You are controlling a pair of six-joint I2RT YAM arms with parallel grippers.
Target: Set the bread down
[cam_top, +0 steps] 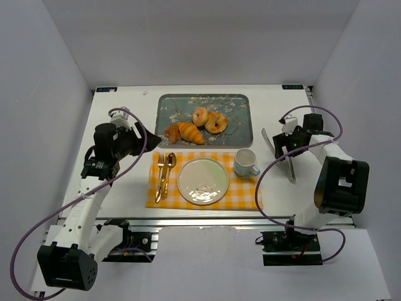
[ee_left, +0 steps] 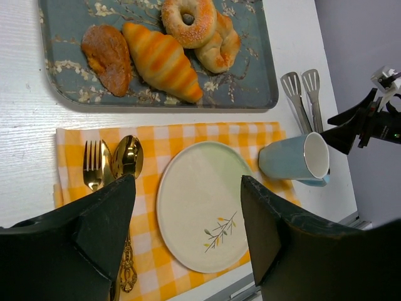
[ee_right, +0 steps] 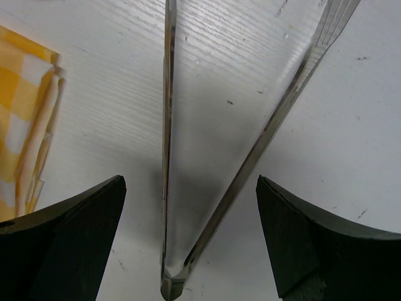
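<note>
My left hand [ee_left: 187,188] hangs left of the plate [cam_top: 202,180], fingers apart and empty. The bread [cam_top: 191,132] lies on the tray [cam_top: 247,122] beyond the plate, close between the dark pastry [cam_top: 171,133] and a donut [cam_top: 200,116], so a careless pinch could drag a neighbour along or crush the croissant. Right of the plate, past the cup [cam_top: 245,162], my right hand [ee_right: 191,179] straddles the tongs [ee_right: 167,125], fingers spread wide, gripping nothing. Closing off-centre could skid them across the worktop [cam_top: 125,113].
</note>
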